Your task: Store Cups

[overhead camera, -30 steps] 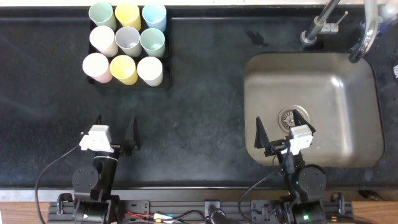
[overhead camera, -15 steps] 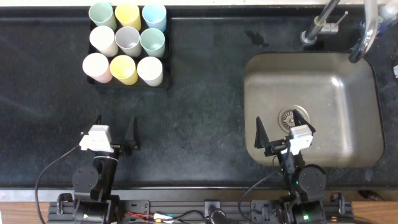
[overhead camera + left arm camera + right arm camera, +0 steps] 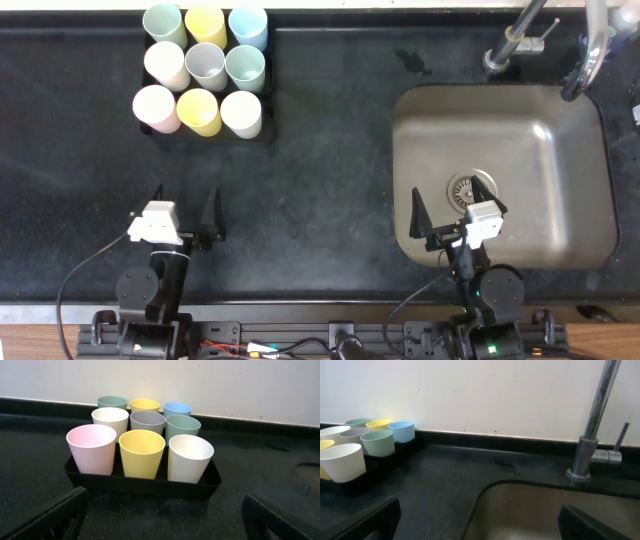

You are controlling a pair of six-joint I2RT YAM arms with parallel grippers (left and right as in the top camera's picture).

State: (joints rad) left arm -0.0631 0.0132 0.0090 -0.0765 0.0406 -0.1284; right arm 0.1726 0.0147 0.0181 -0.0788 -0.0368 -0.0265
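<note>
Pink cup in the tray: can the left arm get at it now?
Probably yes: pink cup stands in the tray's near corner, facing the open left tool, only counter between.

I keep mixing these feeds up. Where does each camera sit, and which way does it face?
Top view: fixed overhead, looking down on tray, cups and sink; left gripper and right gripper, both open, near the bottom edge.
Left wrist view: low on the left wrist, facing the tray and back wall; own fingers at the corners.
Right wrist view: on the right wrist, facing faucet and back wall; own fingers at the corners.
Shared: all three show the cups.
</note>
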